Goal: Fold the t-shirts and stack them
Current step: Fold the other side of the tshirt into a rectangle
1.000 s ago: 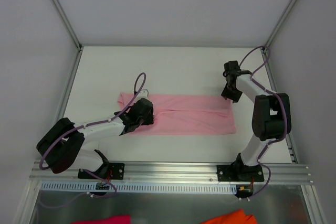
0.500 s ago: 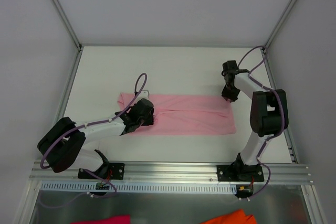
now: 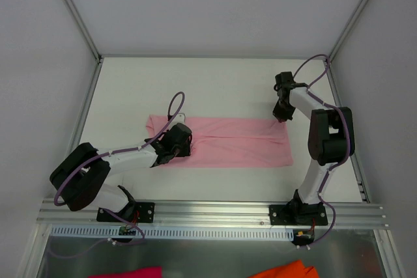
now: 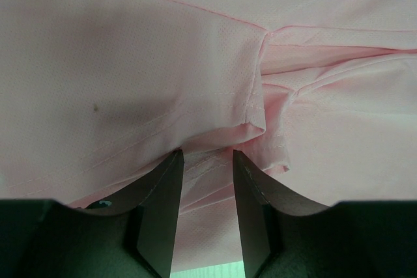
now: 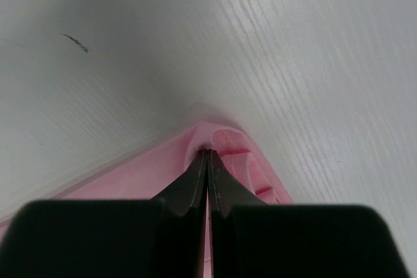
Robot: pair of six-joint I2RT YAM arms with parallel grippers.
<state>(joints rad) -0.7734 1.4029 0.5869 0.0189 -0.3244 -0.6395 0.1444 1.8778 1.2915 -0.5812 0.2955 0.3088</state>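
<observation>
T-shirt (image 3: 234, 142) lies flat on the table (image 3: 215, 89), folded into a long strip. Left gripper (image 4: 207, 154): jaws apart over a fold near its left end. Right gripper (image 5: 207, 153): jaws clamped on its far right corner.

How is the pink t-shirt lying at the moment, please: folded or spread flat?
Partly folded: the t-shirt lies as a long strip, and overlapping layers show at the left gripper.

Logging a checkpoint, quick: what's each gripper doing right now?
Left gripper: open, jaws apart at a fold of the pink t-shirt.
Right gripper: shut on the t-shirt's corner.
</observation>
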